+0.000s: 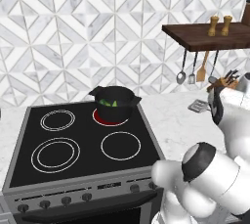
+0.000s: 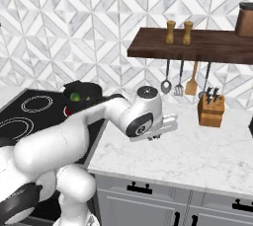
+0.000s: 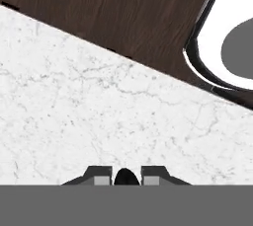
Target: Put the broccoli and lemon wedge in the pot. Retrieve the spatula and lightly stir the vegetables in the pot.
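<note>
Looking along the hand, the gripper [image 3: 125,176] shows two dark fingertips [image 3: 102,175] standing close together with only a narrow gap and a dark handle between them; they hang over the white marble counter [image 3: 99,116], with dark wood beyond and a white rounded shape with a dark rim at the upper right, which I cannot identify. From the right base camera the hand sits at the end of the bent arm [image 2: 141,116], above the counter just right of the stove, with the fingers jutting out to the right.

A flat grey slotted piece is held by the gripper above the counter right of the stove, probably the spatula [image 1: 198,105], near the robot's wrist. The pot [image 1: 114,102] stands on the rear right burner, which glows red, of the black stove [image 1: 29,169]; green and yellowish vegetables [image 1: 108,103] lie inside it.

Further out, a dark wooden shelf [image 2: 197,45] carries two wooden shakers [image 2: 179,31], with a spoon [image 2: 166,86] and other utensils hanging beneath, and a knife block [image 2: 211,110] stands below on the counter.
</note>
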Motion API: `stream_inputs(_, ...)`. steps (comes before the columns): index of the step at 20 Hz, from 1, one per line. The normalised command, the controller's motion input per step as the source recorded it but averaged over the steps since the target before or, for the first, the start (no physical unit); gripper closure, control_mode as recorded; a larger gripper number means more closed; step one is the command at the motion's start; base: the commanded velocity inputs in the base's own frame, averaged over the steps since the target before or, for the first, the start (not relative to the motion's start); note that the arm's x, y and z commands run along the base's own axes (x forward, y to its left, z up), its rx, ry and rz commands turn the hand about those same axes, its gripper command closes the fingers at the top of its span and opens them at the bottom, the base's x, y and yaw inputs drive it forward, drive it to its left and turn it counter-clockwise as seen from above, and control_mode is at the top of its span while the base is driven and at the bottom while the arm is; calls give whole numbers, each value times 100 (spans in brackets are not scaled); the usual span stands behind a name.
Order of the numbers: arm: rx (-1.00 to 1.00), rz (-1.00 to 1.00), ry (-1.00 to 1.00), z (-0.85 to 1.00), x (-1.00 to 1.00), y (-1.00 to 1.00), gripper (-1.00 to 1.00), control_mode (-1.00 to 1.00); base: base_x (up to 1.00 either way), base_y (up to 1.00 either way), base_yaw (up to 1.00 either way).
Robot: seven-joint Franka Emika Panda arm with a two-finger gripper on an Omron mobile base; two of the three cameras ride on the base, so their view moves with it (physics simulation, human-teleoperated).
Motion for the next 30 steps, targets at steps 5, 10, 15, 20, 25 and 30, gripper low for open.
stream_inputs(5, -51, 48, -9, 99, -32, 68, 100, -100, 0, 0, 0)
stream_inputs(10, -50, 55, -18, 97, -3, 64, 100, -100, 0, 0, 0)
stream_inputs(15, -51, 50, -20, 99, 0, 54, 100, -100, 0, 0, 0)
stream_inputs(20, -50, 41, -3, 89, 6, 76, 100, -100, 0, 0, 0)
stream_inputs(25, -44, 11, 11, 68, 30, 100, 100, -100, 0, 0, 0)
stream_inputs(30, -41, -6, 21, 37, 69, 100, 100, -100, 0, 0, 0)
